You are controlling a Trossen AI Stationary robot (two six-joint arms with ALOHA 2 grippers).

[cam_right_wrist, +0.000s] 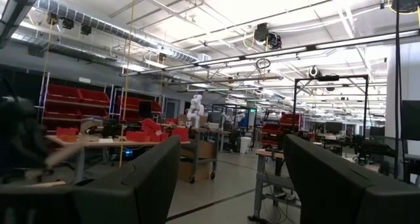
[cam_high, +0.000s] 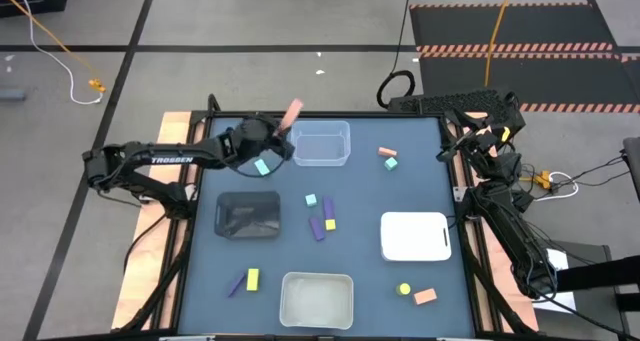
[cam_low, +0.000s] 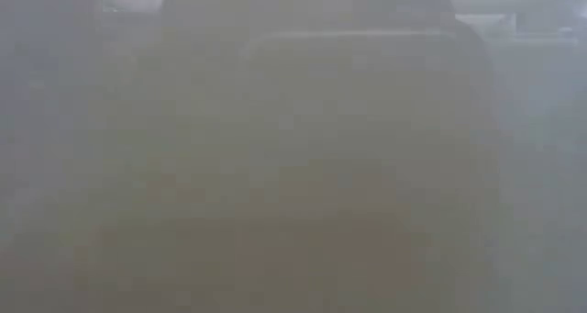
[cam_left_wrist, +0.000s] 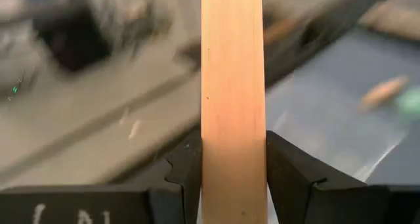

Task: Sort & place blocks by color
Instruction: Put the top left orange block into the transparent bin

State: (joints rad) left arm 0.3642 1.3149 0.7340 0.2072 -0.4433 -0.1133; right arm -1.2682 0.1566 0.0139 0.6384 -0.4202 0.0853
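An orange bar (cam_left_wrist: 233, 99) is pinched between the fingers (cam_left_wrist: 187, 171) of the left gripper (cam_high: 283, 131), which is lifted over the far left of the table (cam_high: 360, 196), just beside the clear tray (cam_high: 321, 144). A teal block (cam_high: 263, 167) lies below that gripper. More blocks sit mid-table between the black tray (cam_high: 248, 214) and the white tray (cam_high: 414, 236). The right gripper (cam_right_wrist: 230, 178) waits at the far right edge, its fingers spread and holding nothing.
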